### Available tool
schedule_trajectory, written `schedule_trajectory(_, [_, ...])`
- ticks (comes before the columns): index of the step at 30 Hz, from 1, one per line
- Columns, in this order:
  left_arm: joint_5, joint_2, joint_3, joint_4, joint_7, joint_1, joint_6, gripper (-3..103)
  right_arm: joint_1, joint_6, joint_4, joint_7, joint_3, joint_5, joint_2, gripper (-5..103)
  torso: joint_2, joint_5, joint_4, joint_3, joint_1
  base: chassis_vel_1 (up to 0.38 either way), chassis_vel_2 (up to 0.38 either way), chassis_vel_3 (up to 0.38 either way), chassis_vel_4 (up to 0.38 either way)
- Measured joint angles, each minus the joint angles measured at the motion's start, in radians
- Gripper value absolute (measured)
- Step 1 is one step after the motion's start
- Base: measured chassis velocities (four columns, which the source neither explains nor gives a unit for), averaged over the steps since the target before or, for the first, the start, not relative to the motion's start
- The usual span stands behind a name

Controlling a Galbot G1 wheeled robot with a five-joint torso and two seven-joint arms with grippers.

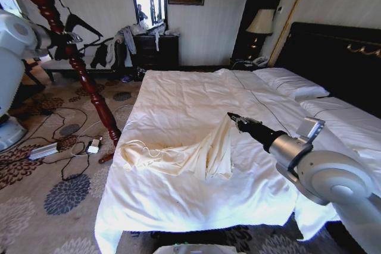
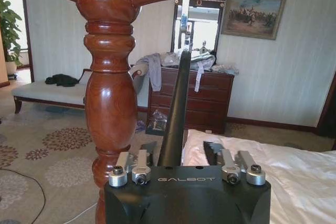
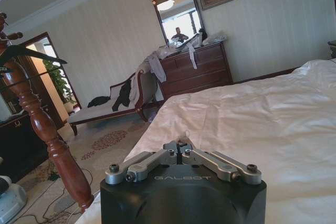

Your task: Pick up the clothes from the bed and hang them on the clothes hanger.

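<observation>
Hanging in a limp tent at the head view's centre, the clothes (image 1: pixel 208 153) trail over the bed (image 1: pixel 196 96); thin, light, slippery. Right gripper (image 1: pixel 231 116) fingers pinch one fold; the collar looks the surer hold. Left gripper (image 2: pixel 181 153) fingers stand apart around the clothes hanger (image 2: pixel 176 114)

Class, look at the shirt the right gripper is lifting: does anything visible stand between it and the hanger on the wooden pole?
Nothing visible does. The right gripper holds a pinch of the cream shirt above the bed. The black hanger hangs on the pole beyond the bed's edge, at the left gripper, with open space between.
</observation>
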Motion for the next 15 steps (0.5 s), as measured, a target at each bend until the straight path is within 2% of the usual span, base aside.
schedule_trajectory(3, [-0.002, 0.003, 0.0, -0.008, 0.006, 0.002, -0.001, 34, -0.001, 0.001, 0.0, 0.002, 0.0, -0.002, 0.0, 0, 0.0, 0.0001, -0.0001, 0.0, 0.0, 0.0, 0.0, 0.0, 0.0])
schedule_trajectory(5, [-0.004, 0.005, 0.0, -0.012, 0.007, 0.003, -0.002, 34, -0.001, 0.001, 0.0, 0.002, 0.0, -0.003, 0.0, 0, 0.0, 0.0001, -0.0001, 0.0, 0.0, 0.0, 0.0, 0.0, 0.0])
schedule_trajectory(7, [-0.005, 0.01, 0.0, -0.022, 0.011, 0.007, -0.002, 24, -0.001, 0.001, 0.0, 0.002, -0.001, -0.006, 0.001, 0, 0.0, 0.0, 0.0, 0.0, 0.0, 0.0, 0.0, 0.0, 0.0])
schedule_trajectory(8, [-0.005, 0.012, -0.001, -0.027, 0.014, 0.01, -0.003, 24, -0.001, 0.001, 0.0, 0.002, -0.002, -0.008, 0.002, 0, 0.0, 0.0001, 0.0, 0.0, 0.0, 0.0, 0.0, 0.0, 0.0])
schedule_trajectory(9, [-0.002, 0.017, -0.001, -0.035, 0.02, 0.015, -0.003, 18, -0.003, 0.002, 0.0, 0.002, -0.004, -0.013, 0.003, 0, 0.0, 0.0, 0.0, 0.0, 0.0, 0.0, 0.0, 0.0, 0.0])
schedule_trajectory(15, [0.005, 0.025, -0.009, -0.05, 0.032, 0.021, -0.005, 18, -0.006, 0.003, 0.0, 0.002, -0.004, -0.02, 0.002, 0, 0.0, -0.0002, 0.0001, 0.0, 0.0, 0.0, 0.0, 0.0, 0.0])
